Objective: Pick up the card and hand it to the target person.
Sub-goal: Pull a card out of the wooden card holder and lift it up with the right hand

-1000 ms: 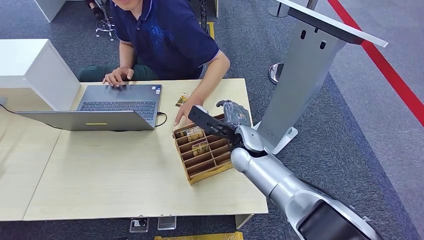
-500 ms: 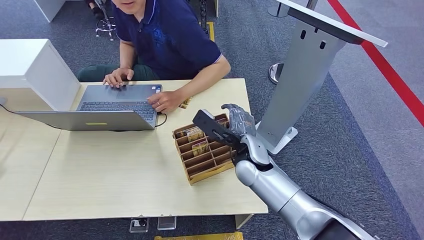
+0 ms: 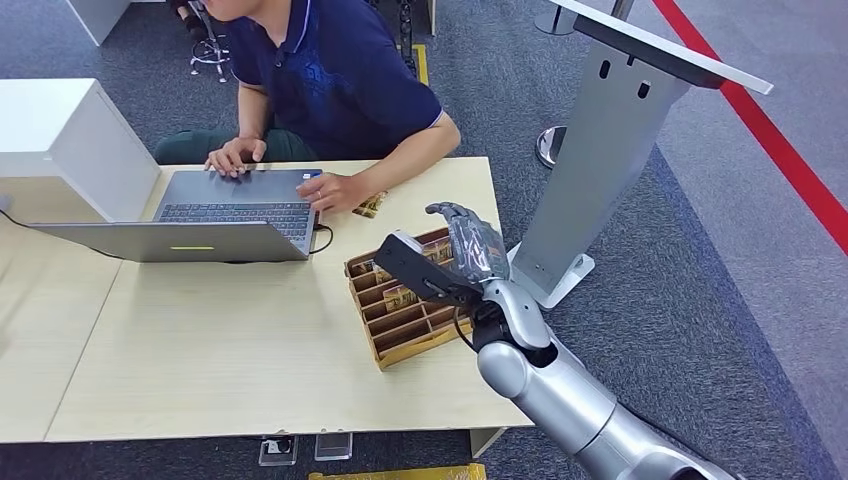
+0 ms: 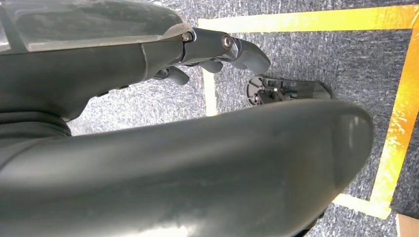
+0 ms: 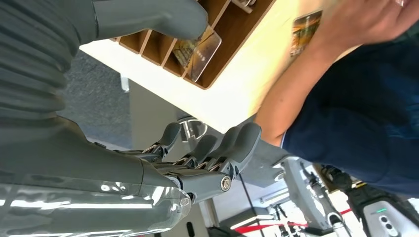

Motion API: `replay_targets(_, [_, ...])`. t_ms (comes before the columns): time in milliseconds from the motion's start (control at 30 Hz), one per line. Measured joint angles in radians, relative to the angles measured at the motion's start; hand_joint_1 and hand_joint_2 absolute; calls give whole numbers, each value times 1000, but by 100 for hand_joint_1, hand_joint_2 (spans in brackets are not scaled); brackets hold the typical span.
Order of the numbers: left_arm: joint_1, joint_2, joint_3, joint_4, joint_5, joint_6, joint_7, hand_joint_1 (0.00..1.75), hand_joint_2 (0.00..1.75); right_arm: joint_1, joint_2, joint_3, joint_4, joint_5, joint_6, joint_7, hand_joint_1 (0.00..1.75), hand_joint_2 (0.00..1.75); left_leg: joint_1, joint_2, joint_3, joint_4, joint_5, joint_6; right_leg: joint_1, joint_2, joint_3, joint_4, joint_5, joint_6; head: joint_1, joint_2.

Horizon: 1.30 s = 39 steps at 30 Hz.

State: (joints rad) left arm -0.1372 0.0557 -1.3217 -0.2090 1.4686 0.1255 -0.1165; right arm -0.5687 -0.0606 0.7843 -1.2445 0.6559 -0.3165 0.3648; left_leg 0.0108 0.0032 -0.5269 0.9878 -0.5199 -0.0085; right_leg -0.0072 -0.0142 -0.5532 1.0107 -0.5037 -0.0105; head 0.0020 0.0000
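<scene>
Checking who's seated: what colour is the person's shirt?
Dark navy blue shirt, clearest in the head view.

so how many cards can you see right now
4: one on the table by the person's hand, card; three standing in the wooden organizer, at and. The right hand may hide more.
</scene>
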Motion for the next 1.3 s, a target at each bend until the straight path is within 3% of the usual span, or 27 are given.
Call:
replay_targets(200, [-1, 0, 0, 0, -1, 0, 0, 0, 0, -16, 9, 1, 31, -25, 2, -54, 61, 175, 0, 0, 0, 0, 0, 0, 0, 0, 0, 0, 0, 0, 1, 0])
replay_targets(500, [-1, -1, 1, 0, -1, -2, 1, 0, 0, -93, 63, 14, 185, -35, 1, -106, 61, 175, 0, -1, -1, 0, 0, 0, 0, 0, 0, 1, 0, 0, 0, 0])
replay_targets(867, [-1, -5, 1, 0, -3, -12, 4, 0, 0, -130, 101, 27, 339, -30, -1, -96, 67, 175, 0, -1, -1, 0, 0, 0, 0, 0, 0, 0, 0, 0, 0, 0])
replay_targets(1300, [-1, -6, 1, 0, -9, -12, 7, 0, 0, -136, 100, 36, 390, 3, 2, -29, 74, 175, 0, -1, 0, 0, 0, 0, 0, 0, 0, 0, 0, 0, 1, 0])
